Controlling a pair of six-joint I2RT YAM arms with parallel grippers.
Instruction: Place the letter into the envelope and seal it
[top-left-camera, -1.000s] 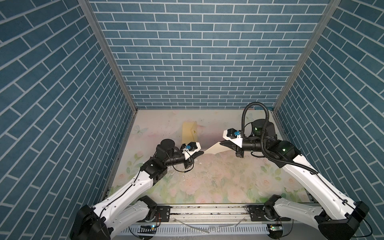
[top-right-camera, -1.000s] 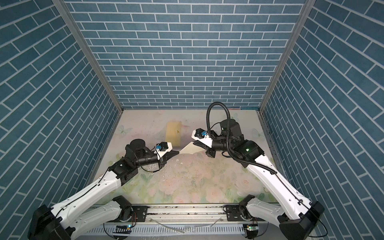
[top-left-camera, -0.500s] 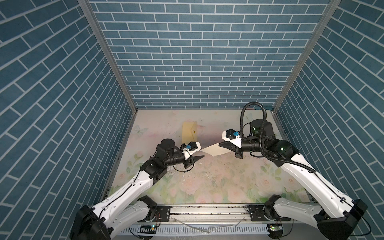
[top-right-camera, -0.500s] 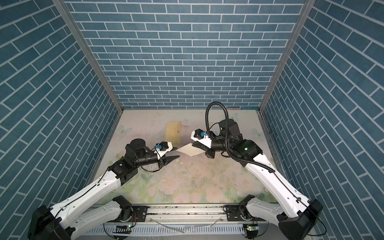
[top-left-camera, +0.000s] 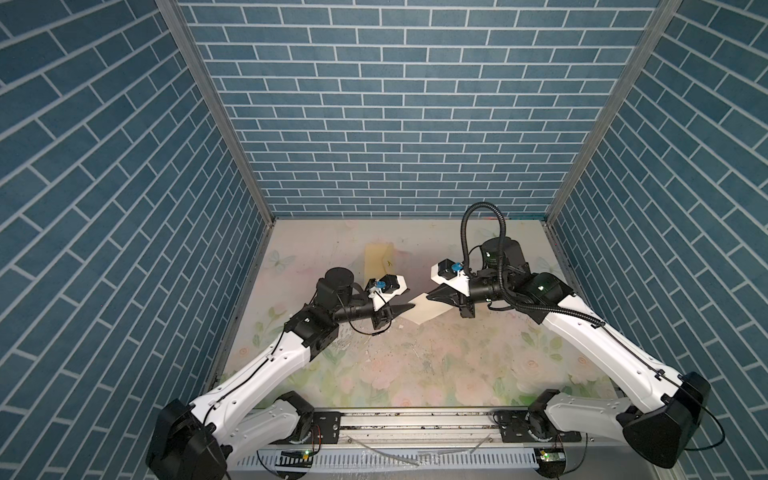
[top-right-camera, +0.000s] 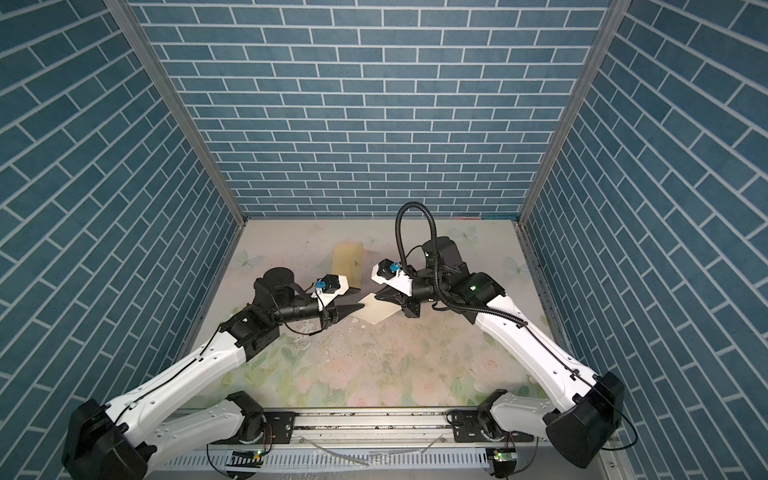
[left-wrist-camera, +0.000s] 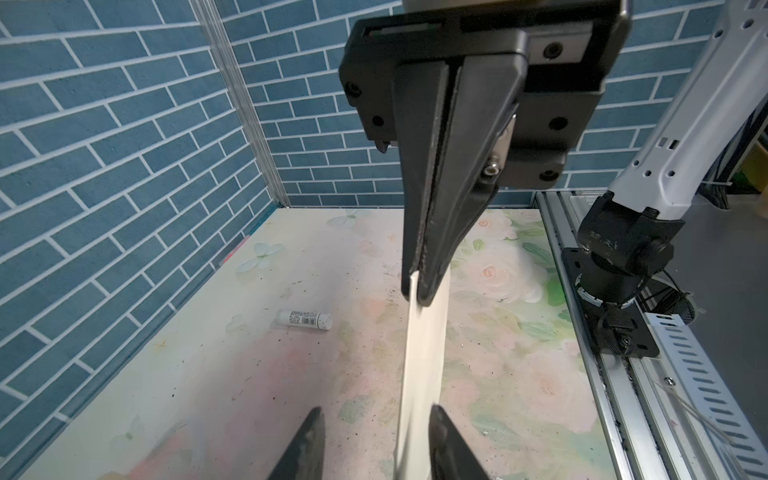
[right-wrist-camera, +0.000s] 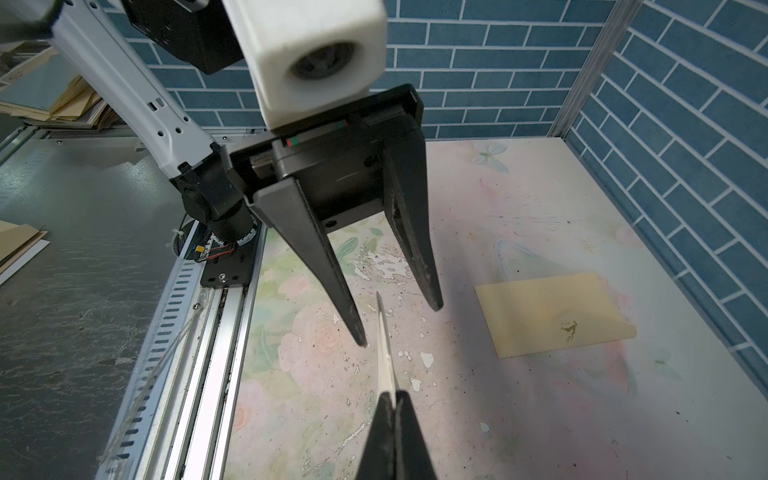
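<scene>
The letter (top-left-camera: 424, 311) (top-right-camera: 376, 312) is a cream sheet held off the table, seen edge-on in the wrist views. My right gripper (top-left-camera: 432, 294) (right-wrist-camera: 392, 395) is shut on one end of it. My left gripper (top-left-camera: 411, 306) (left-wrist-camera: 376, 409) stands open around the other end. The letter (left-wrist-camera: 426, 353) runs between the left fingers, close beside one finger and well apart from the other. The yellow-tan envelope (top-left-camera: 378, 259) (right-wrist-camera: 552, 313) lies flat on the table behind the left gripper, its small dark mark facing up.
A small white glue stick (left-wrist-camera: 305, 319) lies on the floral table (top-left-camera: 415, 365) beneath the right arm. Blue brick walls close three sides. A metal rail (top-left-camera: 415, 419) with both arm bases runs along the front edge.
My left gripper was shut on the letter's end and has opened, letting it go. The letter now hangs from the right gripper alone. The right arm has moved a little down and to the left; the left arm has barely moved.
</scene>
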